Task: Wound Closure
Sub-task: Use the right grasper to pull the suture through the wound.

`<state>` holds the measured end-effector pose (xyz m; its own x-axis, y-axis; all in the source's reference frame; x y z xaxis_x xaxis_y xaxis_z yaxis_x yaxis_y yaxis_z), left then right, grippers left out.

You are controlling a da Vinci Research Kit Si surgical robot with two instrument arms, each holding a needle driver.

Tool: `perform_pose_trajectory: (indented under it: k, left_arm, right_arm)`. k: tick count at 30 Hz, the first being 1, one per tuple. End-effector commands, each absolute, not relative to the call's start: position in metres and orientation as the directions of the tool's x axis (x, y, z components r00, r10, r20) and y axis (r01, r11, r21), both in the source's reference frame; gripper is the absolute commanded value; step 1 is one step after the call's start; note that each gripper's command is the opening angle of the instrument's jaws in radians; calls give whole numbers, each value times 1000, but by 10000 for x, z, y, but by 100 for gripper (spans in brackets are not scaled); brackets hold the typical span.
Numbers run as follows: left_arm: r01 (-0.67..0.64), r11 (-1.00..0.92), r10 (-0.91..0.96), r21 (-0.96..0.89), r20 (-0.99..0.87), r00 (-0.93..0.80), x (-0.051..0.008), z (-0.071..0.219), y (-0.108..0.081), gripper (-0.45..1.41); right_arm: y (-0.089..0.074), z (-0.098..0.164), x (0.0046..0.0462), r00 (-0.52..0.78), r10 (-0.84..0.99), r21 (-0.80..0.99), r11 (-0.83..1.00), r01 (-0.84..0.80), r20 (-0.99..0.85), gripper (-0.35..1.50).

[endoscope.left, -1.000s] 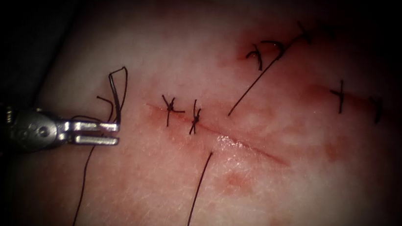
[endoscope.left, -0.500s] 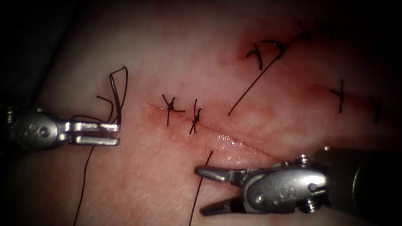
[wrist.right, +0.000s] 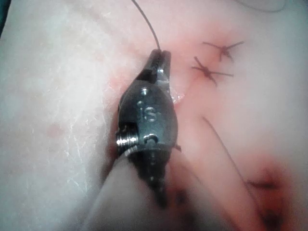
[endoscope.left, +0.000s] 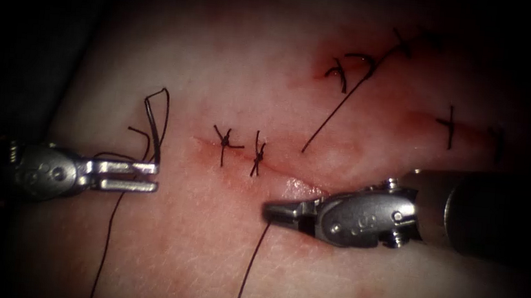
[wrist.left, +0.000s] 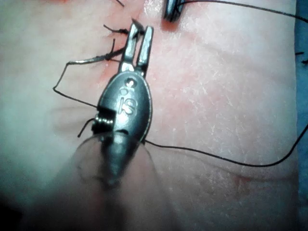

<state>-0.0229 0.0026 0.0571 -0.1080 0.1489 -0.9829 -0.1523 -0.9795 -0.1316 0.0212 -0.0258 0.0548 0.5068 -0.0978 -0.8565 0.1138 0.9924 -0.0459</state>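
The tissue [endoscope.left: 203,253] has a cut [endoscope.left: 288,180] with two stitches [endoscope.left: 226,142] at its left end. My left tool [endoscope.left: 152,178] lies left of the cut, shut on the needle [endoscope.left: 150,131], which stands up out of the jaws and clear of the tissue. Thread [endoscope.left: 107,244] trails down from it. In the left wrist view the needle [wrist.left: 91,60] sticks out sideways from the left tool [wrist.left: 137,36]. My right tool [endoscope.left: 269,211] lies across the cut's right half, shut on the needle's thread [endoscope.left: 247,270] where it enters the skin below the cut. The right wrist view shows the right tool [wrist.right: 160,55] pinching that thread [wrist.right: 147,21].
Two other stitched cuts [endoscope.left: 351,66] [endoscope.left: 450,124] lie at the upper right, with red fluid around them. A loose thread tail [endoscope.left: 334,113] runs from the upper one down toward the main cut.
The right tool came in from the right with its jaws open, moved up toward the cut and shut on the thread where it enters the skin. The left tool and needle have not moved.
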Motion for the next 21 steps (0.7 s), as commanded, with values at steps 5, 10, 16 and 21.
perform_pose_trajectory:
  k: [5, 10, 16, 21]
  left_arm:
    - [-150, -980, 150, -133, -983, -110, -235, 581, 25, -45]
    - [-153, -979, 150, -132, -982, -113, -236, 581, 25, -45]
    - [-151, -980, 150, -132, -982, -115, -237, 581, 25, -45]
    - [-151, -980, 150, -132, -982, -115, -237, 581, 25, -45]
  right_arm:
    - [-310, 518, 222, 489, -114, -49, 988, 144, -865, -35]
    - [-360, 472, 235, 449, -97, -23, 986, 167, -888, -35]
    - [-425, 432, 261, 413, -83, 11, 976, 219, -907, -35]
    - [-445, 415, 272, 396, -81, 12, 974, 226, -915, 24]
